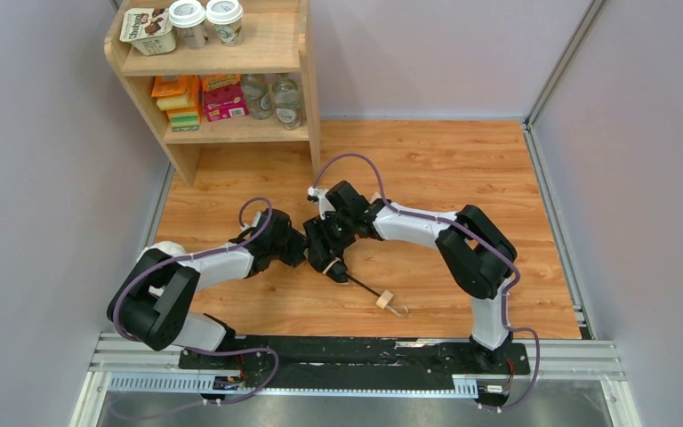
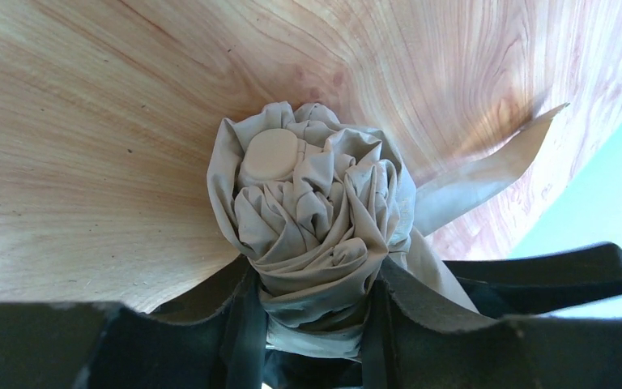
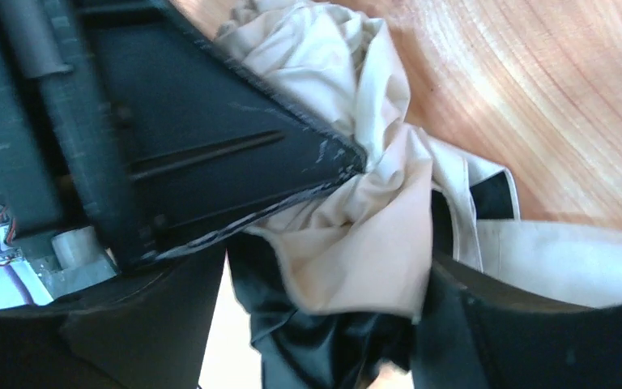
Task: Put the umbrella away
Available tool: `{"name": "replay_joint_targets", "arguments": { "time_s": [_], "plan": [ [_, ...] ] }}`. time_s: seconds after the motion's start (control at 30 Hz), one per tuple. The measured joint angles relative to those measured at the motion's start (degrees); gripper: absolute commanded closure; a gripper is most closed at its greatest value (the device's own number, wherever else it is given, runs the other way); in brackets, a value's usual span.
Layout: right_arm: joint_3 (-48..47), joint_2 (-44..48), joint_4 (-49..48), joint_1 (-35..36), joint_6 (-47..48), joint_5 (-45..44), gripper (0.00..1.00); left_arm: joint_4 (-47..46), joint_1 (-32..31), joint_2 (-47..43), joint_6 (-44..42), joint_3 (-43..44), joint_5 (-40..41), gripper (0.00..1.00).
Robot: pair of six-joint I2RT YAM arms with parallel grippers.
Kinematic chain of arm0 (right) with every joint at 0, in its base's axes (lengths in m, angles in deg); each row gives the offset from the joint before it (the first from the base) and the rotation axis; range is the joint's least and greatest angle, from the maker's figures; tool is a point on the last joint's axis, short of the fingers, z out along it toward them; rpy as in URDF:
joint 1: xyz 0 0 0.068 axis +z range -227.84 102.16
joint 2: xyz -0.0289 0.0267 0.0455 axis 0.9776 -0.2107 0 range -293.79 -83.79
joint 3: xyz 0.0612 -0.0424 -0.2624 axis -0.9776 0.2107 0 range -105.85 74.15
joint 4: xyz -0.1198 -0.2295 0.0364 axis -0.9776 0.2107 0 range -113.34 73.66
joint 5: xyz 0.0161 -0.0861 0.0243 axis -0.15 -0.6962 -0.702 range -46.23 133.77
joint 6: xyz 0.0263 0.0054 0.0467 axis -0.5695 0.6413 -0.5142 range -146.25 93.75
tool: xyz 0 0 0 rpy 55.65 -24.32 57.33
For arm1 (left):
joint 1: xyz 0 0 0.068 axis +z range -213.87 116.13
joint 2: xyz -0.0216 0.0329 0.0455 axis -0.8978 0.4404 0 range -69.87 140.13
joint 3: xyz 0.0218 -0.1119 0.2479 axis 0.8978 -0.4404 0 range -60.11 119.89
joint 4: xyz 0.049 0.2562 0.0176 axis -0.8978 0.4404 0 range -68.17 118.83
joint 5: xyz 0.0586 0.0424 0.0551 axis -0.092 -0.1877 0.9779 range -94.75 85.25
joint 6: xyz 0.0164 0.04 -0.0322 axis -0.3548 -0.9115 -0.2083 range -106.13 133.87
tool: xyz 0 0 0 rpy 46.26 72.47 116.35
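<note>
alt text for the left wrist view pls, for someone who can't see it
A folded beige umbrella, seen end-on with its round cap facing the camera, is squeezed between the two black fingers of the left gripper at the bottom of the frame. Its beige strap sticks out to the right over a wood-grain table.

Lab test cell (partition walls), stocked shelf

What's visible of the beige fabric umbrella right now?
The beige fabric umbrella is folded, over the wooden table, its crumpled canopy bunched round a pale round cap. The left gripper is clamped on the bundle; the right gripper flanks loose fabric, grip unclear. A strap hangs free. A black shaft ends in a wooden block handle.
</note>
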Motion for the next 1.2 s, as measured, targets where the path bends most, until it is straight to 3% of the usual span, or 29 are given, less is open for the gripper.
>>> {"name": "replay_joint_targets", "arguments": {
  "time_s": [0.1,0.2,0.43,0.67,0.87,1.03,1.2],
  "plan": [
    [-1.2,3.1,4.5,2.2,1.4,-5.9,0.04,1.4,-0.2,-0.4,-0.7,0.6,0.3,1.0],
    [-1.1,6.8,5.1,5.7,3.7,-13.3,0.0,3.3,-0.3,-0.7,-1.2,1.3,0.4,1.0],
    [2.0,9.3,-0.8,14.8,8.9,-33.2,0.03,5.0,-0.3,-0.6,-1.0,1.8,0.4,1.0],
    [5.0,8.7,-5.8,16.8,11.9,-43.7,0.11,8.2,0.4,-0.2,-0.9,3.4,-0.1,1.0],
    [12.2,7.1,-11.8,18.8,13.1,-44.8,0.12,11.0,0.5,0.7,-0.9,5.2,-0.4,1.0],
    [15.1,7.0,-14.5,20.4,13.5,-46.3,0.24,11.5,0.2,0.8,-0.9,5.3,-0.3,1.0],
    [11.8,4.3,-14.1,20.5,13.7,-50.7,0.16,12.6,0.2,0.9,-0.6,6.0,-0.3,1.0]
  ]
}}
